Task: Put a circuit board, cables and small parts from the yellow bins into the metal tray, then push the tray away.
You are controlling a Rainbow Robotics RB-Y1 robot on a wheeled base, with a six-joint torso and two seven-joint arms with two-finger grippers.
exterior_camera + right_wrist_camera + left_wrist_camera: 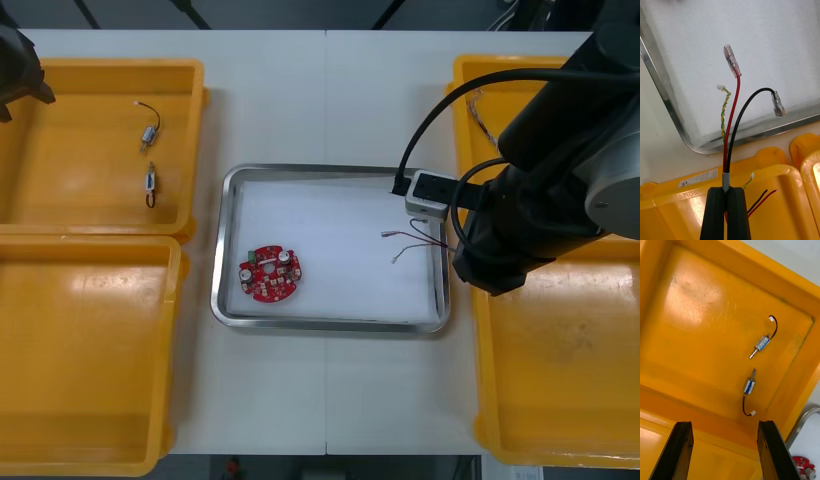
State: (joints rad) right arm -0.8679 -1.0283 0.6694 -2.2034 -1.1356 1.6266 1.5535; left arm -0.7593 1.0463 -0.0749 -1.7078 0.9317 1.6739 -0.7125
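My right gripper (729, 197) is shut on a cable bundle (733, 123): a red wire, a black wire and a twisted yellow-green strand. The bundle's free ends hang over the right side of the metal tray (672, 112), above its white inside. In the front view the cable ends (405, 242) show just inside the tray's right rim (440, 290), under my right arm (530, 200). A round red circuit board (268, 274) lies in the tray's left part. My left gripper (727, 450) is open above the far left yellow bin (696, 315), well short of two small metal parts (762, 342) (749, 386).
Two yellow bins stand on each side of the tray: the near left bin (80, 350) and the near right bin (560, 390) hold nothing I can see. A thin cable (480, 108) lies in the far right bin. The two small metal parts (149, 135) (150, 183) sit in the far left bin.
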